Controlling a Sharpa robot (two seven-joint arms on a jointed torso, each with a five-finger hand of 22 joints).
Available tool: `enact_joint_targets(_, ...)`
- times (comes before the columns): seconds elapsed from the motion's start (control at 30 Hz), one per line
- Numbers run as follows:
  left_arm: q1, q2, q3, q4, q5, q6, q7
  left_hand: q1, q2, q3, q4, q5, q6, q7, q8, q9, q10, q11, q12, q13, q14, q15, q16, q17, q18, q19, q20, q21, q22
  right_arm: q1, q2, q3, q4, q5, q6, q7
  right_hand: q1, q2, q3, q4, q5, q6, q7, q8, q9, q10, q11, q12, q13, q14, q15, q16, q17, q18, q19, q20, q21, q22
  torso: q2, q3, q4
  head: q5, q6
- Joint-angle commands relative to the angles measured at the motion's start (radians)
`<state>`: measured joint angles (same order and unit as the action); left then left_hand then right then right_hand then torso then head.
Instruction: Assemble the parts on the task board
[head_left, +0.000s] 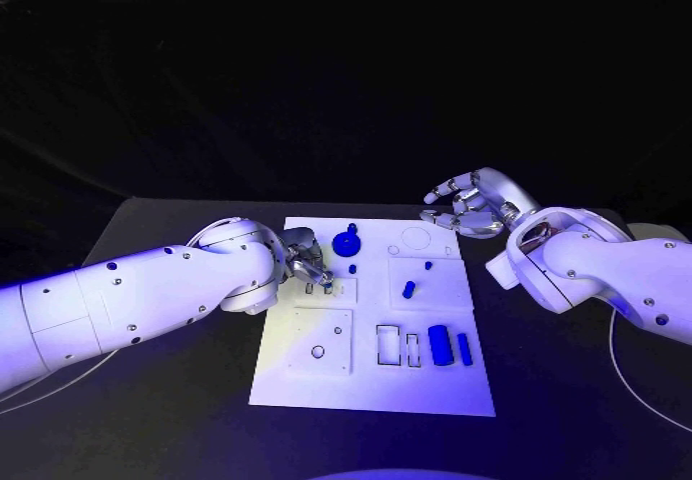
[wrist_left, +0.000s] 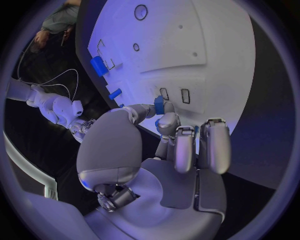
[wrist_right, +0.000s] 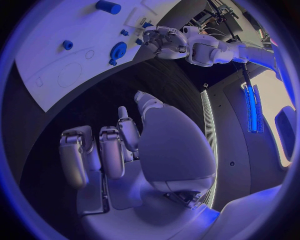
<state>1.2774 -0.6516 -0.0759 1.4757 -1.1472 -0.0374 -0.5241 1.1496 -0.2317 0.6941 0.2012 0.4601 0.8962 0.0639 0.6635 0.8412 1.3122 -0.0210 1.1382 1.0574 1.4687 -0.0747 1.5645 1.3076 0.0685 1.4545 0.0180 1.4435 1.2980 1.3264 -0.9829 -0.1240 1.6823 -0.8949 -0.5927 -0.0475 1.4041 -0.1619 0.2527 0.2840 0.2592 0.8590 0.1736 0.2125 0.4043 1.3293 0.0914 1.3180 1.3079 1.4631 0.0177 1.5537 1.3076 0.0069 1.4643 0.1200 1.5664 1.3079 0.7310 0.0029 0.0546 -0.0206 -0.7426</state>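
- Tabletop, black and matte, fills the lower part of the head view; beyond its far edge, across the upper half of the frame, all is dark.
- Thin pale cables lie on the table at the lower left and at the right edge of the frame.
- White task board lies in the middle of the frame, a long plate running from the centre towards the bottom, made of several square panels with cut-out slots and outlined circles.
- Blue parts are scattered on it: a round knob-like piece near the board's upper left, a small peg at the centre right, and two upright blocks side by side at the lower right, next to empty rectangular slots.
- Left hand sits over the board's upper left part, just below the round piece; in the left wrist view its fingers pinch a small blue part close above two narrow slots.
- Right hand hovers at the board's upper right corner, off the surface, fingers curled loosely apart and holding nothing.
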Motion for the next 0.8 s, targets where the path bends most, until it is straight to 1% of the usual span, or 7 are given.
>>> enact_joint_targets(0.03, -0.003, 0.007, 0.000, -0.006, -0.020, 0.013, 0.006, 0.004, 0.002, 0.190, -0.197, 0.004, 0.006, -0.005, 0.005, 0.001, 0.007, 0.001, 0.003, 0.001, 0.102, -0.006, 0.006, 0.263, -0.012, 0.006, -0.003, 0.003, -0.001, -0.001, 0.000, 0.000, 0.001, -0.006, 0.002, 0.010, -0.007, 0.000, 0.004, 0.000, 0.004, 0.001, -0.004, 0.006, 0.002, 0.002, -0.006, -0.002, 0.027, 0.095, -0.007, -0.005, 0.219, -0.006, 0.104, -0.005, 0.001, 0.261, 0.001, 0.0009, -0.0009, 0.000, -0.001)
enact_joint_targets(0.17, -0.009, 0.016, -0.001, -0.016, -0.031, 0.020, 0.006, 0.004, 0.002, 0.190, -0.197, 0.004, 0.006, -0.005, 0.005, 0.001, 0.007, 0.001, 0.003, 0.001, 0.102, -0.006, 0.006, 0.263, -0.012, 0.006, -0.003, 0.003, -0.001, -0.001, 0.000, 0.000, 0.002, -0.006, 0.002, 0.010, -0.007, 0.000, 0.004, 0.000, 0.004, 0.001, -0.004, 0.006, 0.002, 0.002, -0.006, -0.002, 0.027, 0.095, -0.007, -0.005, 0.219, -0.006, 0.104, -0.005, 0.001, 0.261, 0.002, 0.0011, -0.0016, -0.001, -0.003)
enact_joint_targets(0.3, -0.011, 0.019, -0.001, -0.019, -0.035, 0.029, 0.005, 0.004, 0.002, 0.190, -0.197, 0.004, 0.006, -0.005, 0.005, 0.001, 0.007, 0.001, 0.003, 0.001, 0.102, -0.006, 0.006, 0.263, -0.012, 0.006, -0.003, 0.003, -0.001, -0.001, -0.001, 0.000, 0.002, -0.006, 0.003, 0.010, -0.007, 0.000, 0.004, 0.000, 0.004, 0.001, -0.004, 0.006, 0.002, 0.002, -0.006, -0.002, 0.027, 0.095, -0.007, -0.005, 0.219, -0.006, 0.104, -0.005, 0.001, 0.261, 0.001, 0.0014, -0.0017, -0.003, -0.005)
enact_joint_targets(0.43, -0.012, 0.019, -0.002, -0.018, -0.036, 0.039, 0.005, 0.004, 0.001, 0.191, -0.197, 0.006, 0.007, -0.006, 0.005, 0.002, 0.009, 0.001, 0.005, 0.004, 0.102, -0.006, 0.006, 0.263, -0.013, 0.008, -0.004, 0.005, 0.003, -0.001, -0.002, 0.000, 0.002, -0.006, 0.003, 0.010, -0.007, 0.000, 0.004, 0.000, 0.004, 0.001, -0.004, 0.006, 0.002, 0.002, -0.006, -0.002, 0.027, 0.095, -0.007, -0.005, 0.219, -0.006, 0.104, -0.005, 0.001, 0.261, 0.000, 0.0013, 0.0008, -0.005, -0.006)
enact_joint_targets(0.57, -0.012, 0.019, -0.002, -0.018, -0.037, 0.047, 0.004, 0.004, 0.001, 0.191, -0.197, 0.006, 0.007, -0.006, 0.005, 0.002, 0.009, 0.001, 0.005, 0.004, 0.102, -0.006, 0.006, 0.263, -0.013, 0.008, -0.004, 0.005, 0.003, -0.001, -0.002, 0.000, 0.002, -0.005, 0.004, 0.010, -0.007, 0.000, 0.004, 0.000, 0.004, 0.001, -0.004, 0.006, 0.002, 0.002, -0.006, -0.002, 0.027, 0.095, -0.007, -0.005, 0.219, -0.006, 0.104, -0.005, 0.001, 0.261, 0.000, 0.0009, 0.0017, -0.005, -0.007)
enact_joint_targets(0.8, -0.013, 0.015, -0.002, -0.013, -0.037, 0.065, 0.002, 0.004, 0.001, 0.191, -0.197, 0.006, 0.007, -0.006, 0.005, 0.002, 0.009, 0.001, 0.005, 0.004, 0.102, -0.006, 0.006, 0.263, -0.013, 0.008, -0.004, 0.005, 0.003, -0.001, -0.002, 0.000, 0.002, -0.003, 0.004, 0.010, -0.007, 0.000, 0.004, 0.000, 0.004, 0.001, -0.004, 0.006, 0.002, 0.002, -0.006, -0.002, 0.027, 0.095, -0.007, -0.005, 0.219, -0.006, 0.104, -0.005, 0.001, 0.261, 0.000, 0.0004, -0.0004, -0.003, -0.009)
